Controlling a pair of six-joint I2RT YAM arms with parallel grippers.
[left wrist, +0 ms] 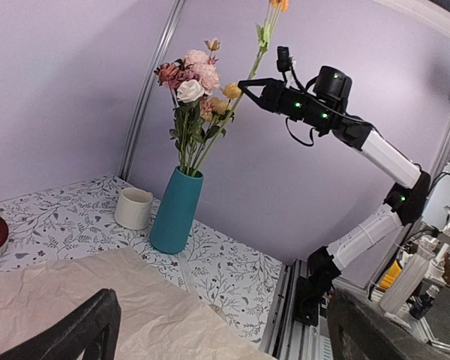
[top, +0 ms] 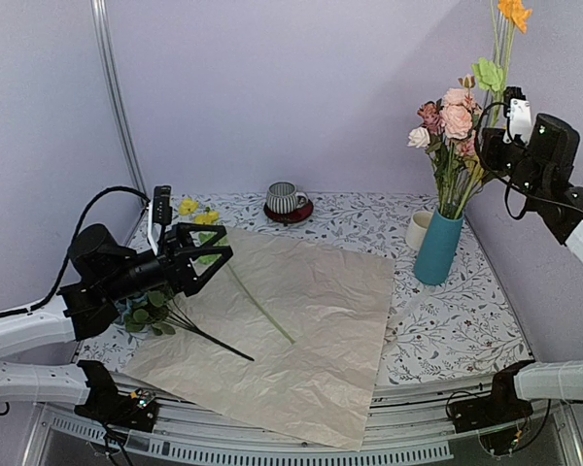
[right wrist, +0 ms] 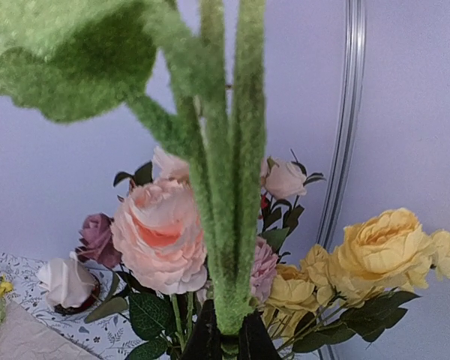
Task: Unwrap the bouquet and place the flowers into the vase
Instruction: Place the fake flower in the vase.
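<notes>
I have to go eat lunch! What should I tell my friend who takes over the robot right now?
Left gripper: open, holding nothing, above the table's left side.
Right gripper: shut on the orange-flowered stems, held high above the vase.
Done: the paper is unwrapped and lies flat. A pink bunch stands in the vase.
Left to do: lower the held stems into the vase, then move the leftover flowers, lying on the paper and table at the left.
</notes>
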